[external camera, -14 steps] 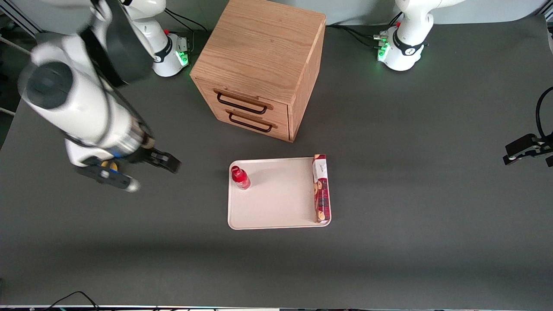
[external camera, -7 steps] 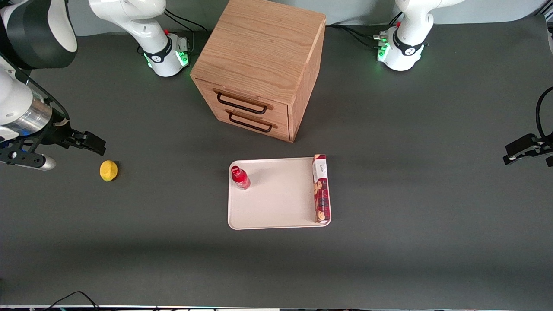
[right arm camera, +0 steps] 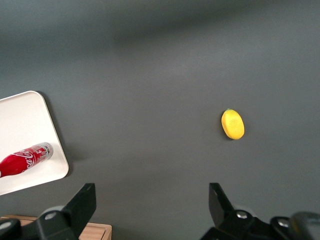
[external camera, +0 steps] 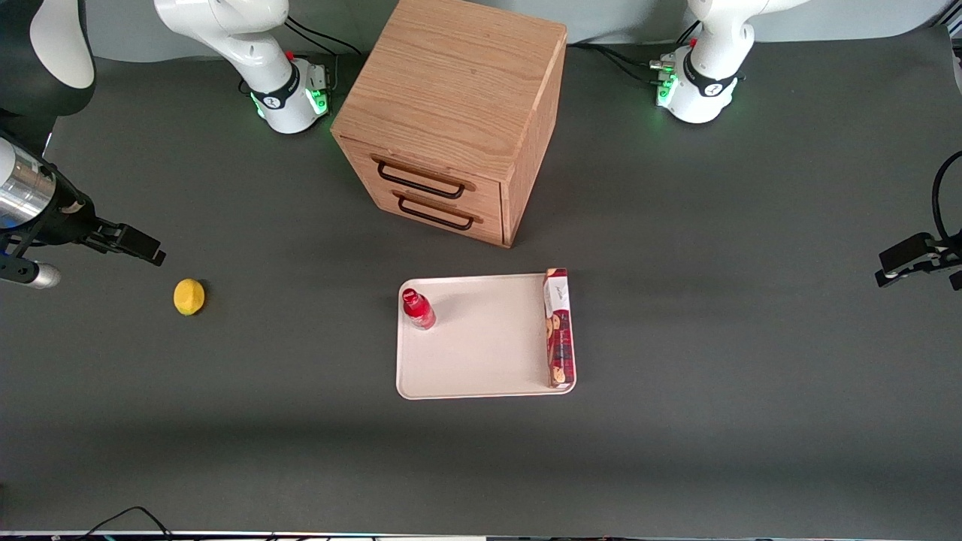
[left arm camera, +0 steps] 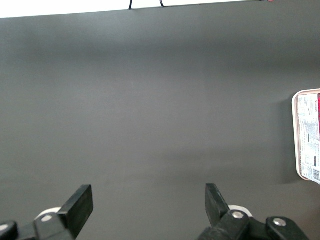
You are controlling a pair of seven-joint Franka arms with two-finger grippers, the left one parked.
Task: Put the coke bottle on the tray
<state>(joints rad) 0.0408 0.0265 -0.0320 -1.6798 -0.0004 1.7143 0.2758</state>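
**Bottle on the tray, gripper well away and empty**

The gripper hangs above the bare table at the working arm's end, fingers spread wide, holding and touching nothing. The coke bottle stands well apart from it, toward the parked arm's end, in a corner of the tray. A lemon lies near the gripper, nearer the front camera. Counted: one bottle, one tray, one lemon, one cookie box, one two-drawer cabinet.

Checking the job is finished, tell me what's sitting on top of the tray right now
On the tray stand the coke bottle, upright near one corner, and a cookie box along the rim toward the parked arm. The tray surface under both is hidden. The gripper, open and empty, hangs near the lemon.
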